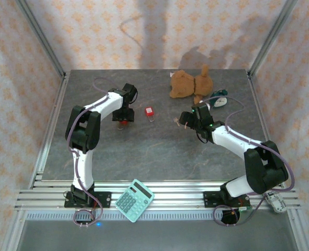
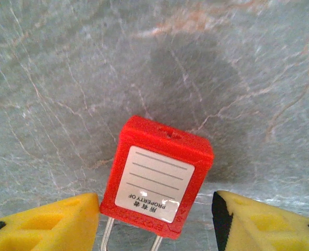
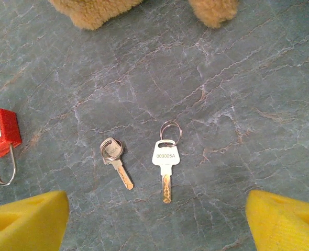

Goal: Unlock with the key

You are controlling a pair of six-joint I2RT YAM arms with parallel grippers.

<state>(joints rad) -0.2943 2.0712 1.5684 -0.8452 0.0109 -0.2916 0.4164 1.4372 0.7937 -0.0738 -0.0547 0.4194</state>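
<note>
The left pincer (image 2: 155, 206) is open, with one yellow finger on each side of a red lock (image 2: 157, 175). That lock lies flat on the tabletop (image 2: 65, 78), a bit left of the middle. The right pincer (image 3: 155, 204) is open wide too, above a small key (image 3: 115, 159) and a big key (image 3: 166, 164), which lie side by side without touching, a bit right of the middle and nearer than the teddy bear (image 1: 188, 83) by the far edge. A second red lock (image 1: 150, 112) lies between the first lock and the keys.
</note>
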